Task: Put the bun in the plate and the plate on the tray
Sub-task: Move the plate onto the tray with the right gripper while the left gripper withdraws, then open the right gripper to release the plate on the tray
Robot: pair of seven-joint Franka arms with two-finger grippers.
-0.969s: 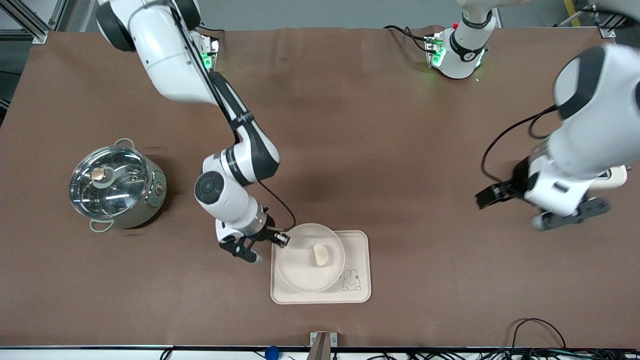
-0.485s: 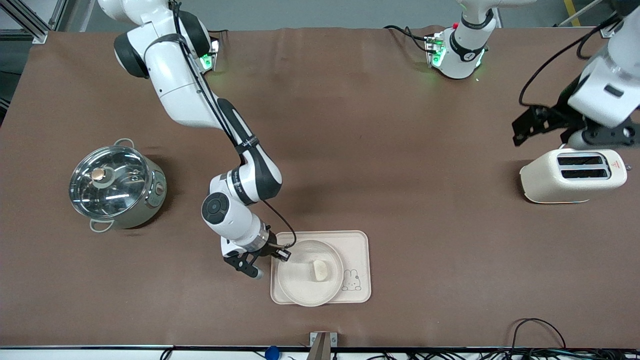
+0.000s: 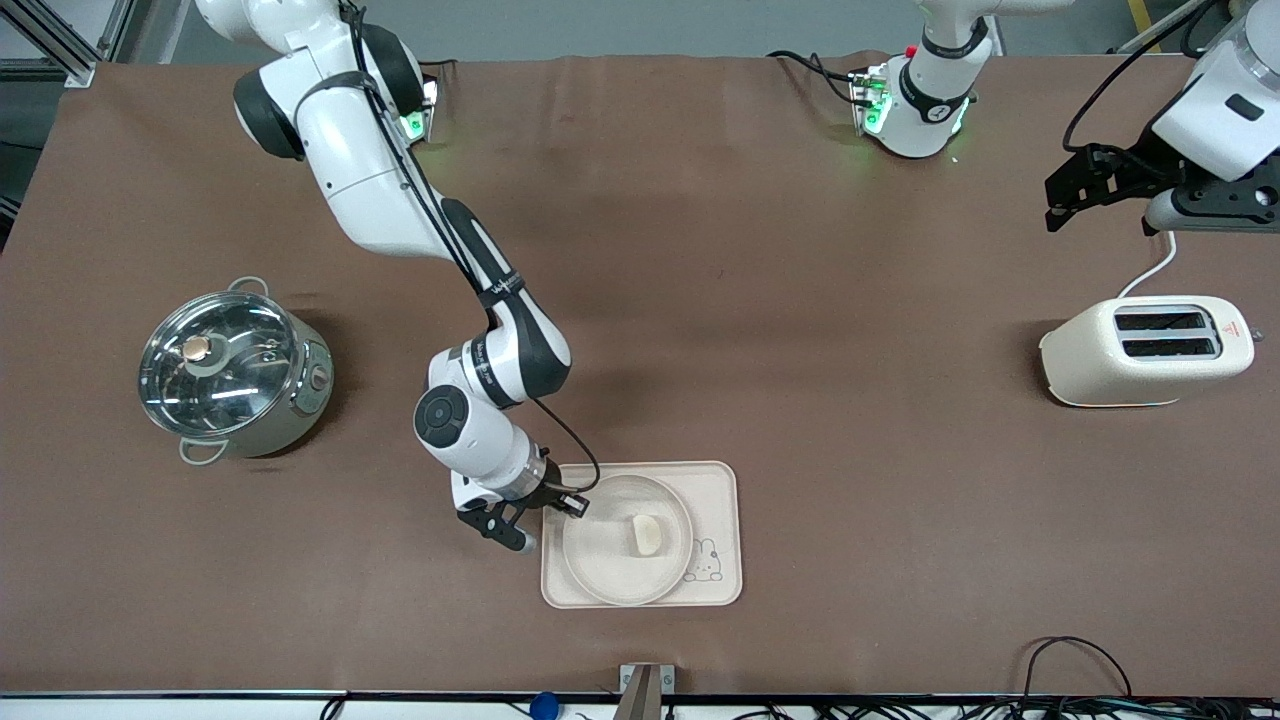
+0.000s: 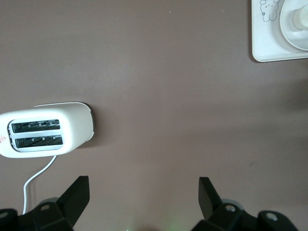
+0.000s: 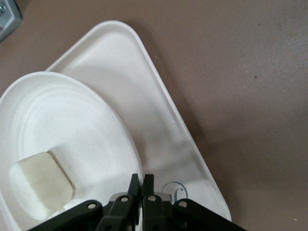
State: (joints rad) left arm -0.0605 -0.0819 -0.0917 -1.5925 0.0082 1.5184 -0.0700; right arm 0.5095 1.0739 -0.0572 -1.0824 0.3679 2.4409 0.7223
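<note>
Front view: plate (image 3: 612,560) sits on the rabbit-print tray (image 3: 718,485), which lies on the brown surface (image 3: 760,320), with the bun (image 3: 646,535) resting in the plate. The right gripper (image 3: 552,512) is low at the plate's rim at about 10 o'clock, fingers pinched on that rim. A lidded steel pot (image 3: 230,374) stands toward the right arm's end. The left gripper (image 3: 1130,190) hangs over the surface above a cream toaster (image 3: 1146,352) at the left arm's end.

Left wrist view: its fingers (image 4: 77,197) are spread wide and empty; the toaster (image 4: 45,134) and the tray's corner (image 4: 264,43) show below.

Right wrist view: fingers (image 5: 136,185) clamp the plate (image 5: 57,120) rim, the bun (image 5: 41,183) beside them, the tray (image 5: 159,125) underneath.
</note>
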